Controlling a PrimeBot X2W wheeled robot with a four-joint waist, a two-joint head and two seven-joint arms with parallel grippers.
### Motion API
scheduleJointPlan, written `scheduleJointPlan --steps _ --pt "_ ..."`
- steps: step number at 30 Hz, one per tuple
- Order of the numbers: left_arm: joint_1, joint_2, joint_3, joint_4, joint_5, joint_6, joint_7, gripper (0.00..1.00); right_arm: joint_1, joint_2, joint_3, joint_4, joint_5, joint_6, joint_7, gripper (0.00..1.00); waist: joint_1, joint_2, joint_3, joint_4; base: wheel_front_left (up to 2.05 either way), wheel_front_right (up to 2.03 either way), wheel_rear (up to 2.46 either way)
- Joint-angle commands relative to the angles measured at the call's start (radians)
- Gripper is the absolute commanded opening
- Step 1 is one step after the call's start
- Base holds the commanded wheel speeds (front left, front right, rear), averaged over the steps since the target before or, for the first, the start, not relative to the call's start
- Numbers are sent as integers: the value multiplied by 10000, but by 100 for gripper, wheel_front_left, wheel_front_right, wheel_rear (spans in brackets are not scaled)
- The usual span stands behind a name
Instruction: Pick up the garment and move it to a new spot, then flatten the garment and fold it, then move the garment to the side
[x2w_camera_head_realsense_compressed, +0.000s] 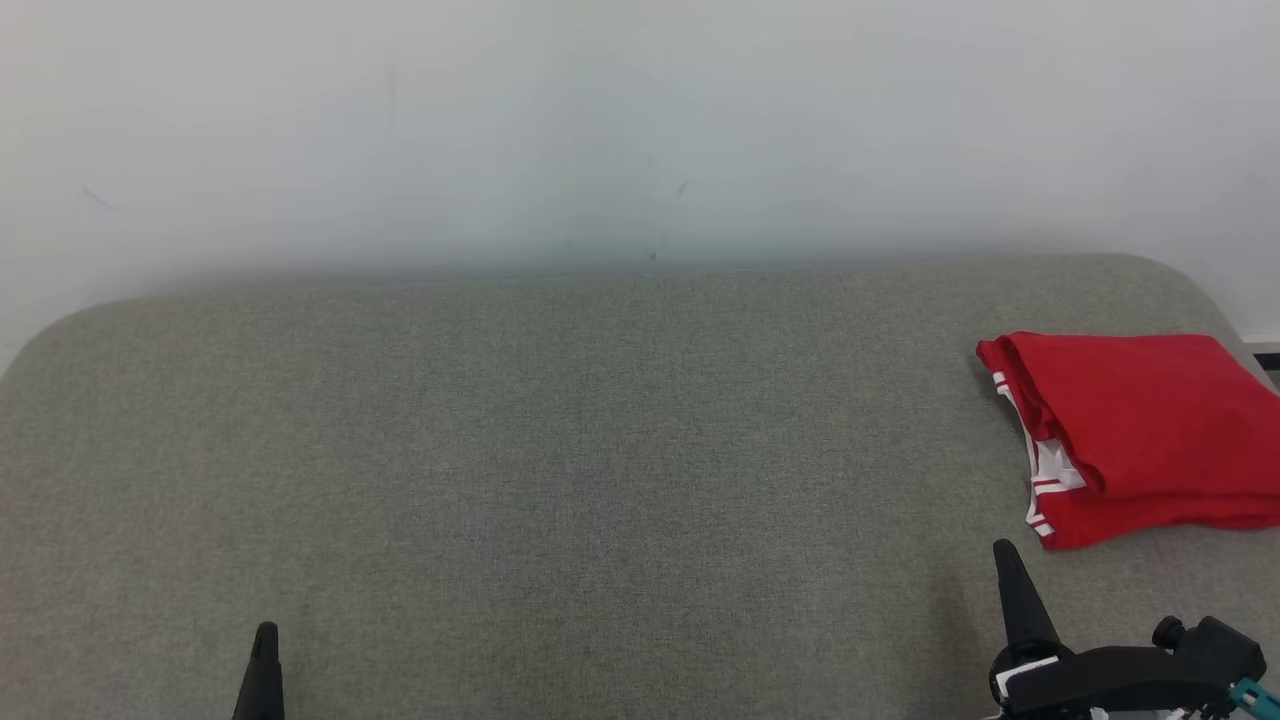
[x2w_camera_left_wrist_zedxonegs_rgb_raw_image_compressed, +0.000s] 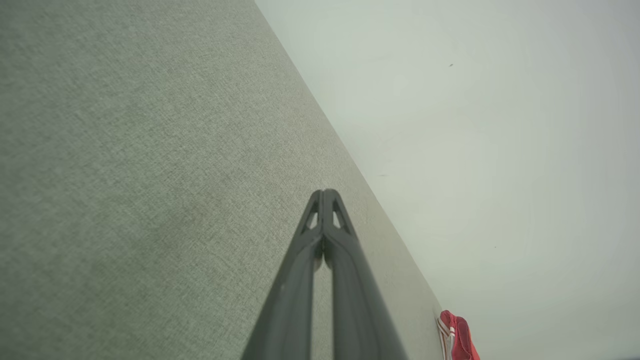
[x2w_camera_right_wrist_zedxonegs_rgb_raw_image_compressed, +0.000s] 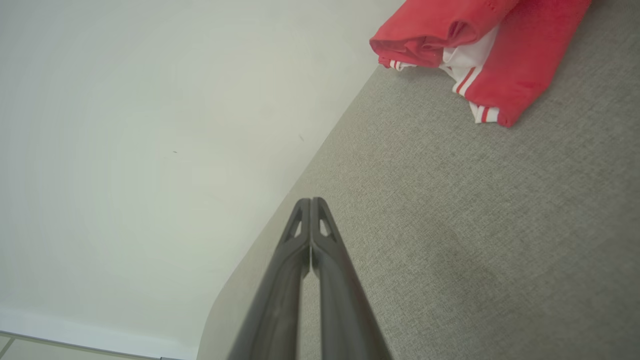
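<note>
Lying folded on the grey surface (x2w_camera_head_realsense_compressed: 600, 450), garment (x2w_camera_head_realsense_compressed: 1150, 430) (red, white-striped); left claw (x2w_camera_head_realsense_compressed: 265, 632) and right claw (x2w_camera_head_realsense_compressed: 1004, 550) clenched, empty.

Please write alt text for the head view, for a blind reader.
A folded red garment with white stripes lies at the right edge of a grey fabric surface before a pale wall. The left gripper and right gripper, both shut and empty, point up from the bottom edge.
</note>
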Motion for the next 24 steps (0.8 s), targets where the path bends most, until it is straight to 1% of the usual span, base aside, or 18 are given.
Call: scheduleJointPlan --steps 1,24 --pt "-283 44 43 -78 -261 -72 54 0 -239 -7 -25 -111 255 3 23 0 -1 -1 2 3 0 0 0" --pt "-711 53 274 163 -2304 -102 776 0 -352 -8 -137 -201 2595 6 280 0 -1 -1 62 84 0 0 0"
